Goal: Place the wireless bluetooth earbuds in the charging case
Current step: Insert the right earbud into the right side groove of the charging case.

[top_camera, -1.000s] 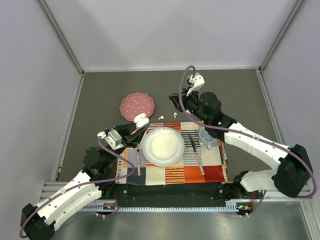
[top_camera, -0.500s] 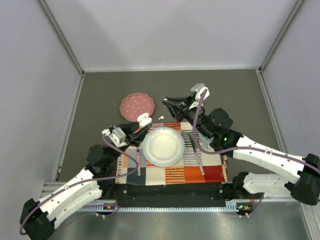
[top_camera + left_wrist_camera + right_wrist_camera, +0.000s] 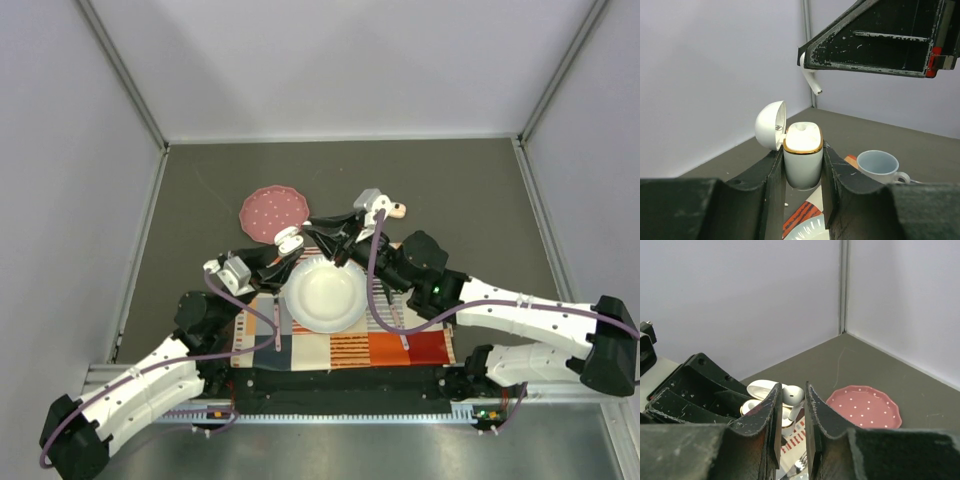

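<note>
My left gripper (image 3: pixel 285 247) is shut on the white charging case (image 3: pixel 802 155) with a gold rim and holds it upright above the mat. Its lid (image 3: pixel 771 125) is swung open to the left. My right gripper (image 3: pixel 318 236) is shut on a white earbud (image 3: pixel 793 396), held by its head with the stem pointing down. In the left wrist view the earbud (image 3: pixel 810 79) hangs just above and slightly behind the open case, apart from it. In the right wrist view the case (image 3: pixel 754 406) sits right below the fingertips. Another earbud is partly hidden on the table by the mat's edge.
A pink dotted plate (image 3: pixel 273 210) lies at the back left. A white plate (image 3: pixel 323 293) sits on the striped placemat (image 3: pixel 400 345) with cutlery (image 3: pixel 276 325) beside it. A pale blue cup (image 3: pixel 879 166) stands to the right of the case.
My right arm has swung left and towards me, bringing the earbud from the back of the table to just above the open case. My left gripper has barely moved.
</note>
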`<state>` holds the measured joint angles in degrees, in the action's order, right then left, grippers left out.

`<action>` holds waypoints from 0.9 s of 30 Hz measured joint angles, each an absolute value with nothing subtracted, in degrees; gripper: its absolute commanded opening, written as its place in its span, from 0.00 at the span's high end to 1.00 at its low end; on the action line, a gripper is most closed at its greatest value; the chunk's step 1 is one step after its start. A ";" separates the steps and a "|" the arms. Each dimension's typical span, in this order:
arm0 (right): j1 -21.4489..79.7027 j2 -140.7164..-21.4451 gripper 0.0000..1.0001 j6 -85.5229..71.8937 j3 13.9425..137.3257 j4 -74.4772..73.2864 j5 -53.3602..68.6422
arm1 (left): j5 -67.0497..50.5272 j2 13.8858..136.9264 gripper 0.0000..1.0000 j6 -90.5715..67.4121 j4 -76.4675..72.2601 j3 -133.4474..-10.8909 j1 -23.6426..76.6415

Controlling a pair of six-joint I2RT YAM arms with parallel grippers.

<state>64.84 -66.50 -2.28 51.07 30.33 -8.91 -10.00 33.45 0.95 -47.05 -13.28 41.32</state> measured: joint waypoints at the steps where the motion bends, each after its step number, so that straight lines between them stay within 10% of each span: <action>1: 64.97 -66.65 1.00 -2.11 51.07 30.52 -8.78 | -10.02 33.56 1.00 0.93 -47.22 -13.28 41.32; 27: 65.65 -70.72 1.00 -2.94 51.07 33.28 -2.94 | -10.61 33.50 1.00 0.49 -47.53 -13.28 41.28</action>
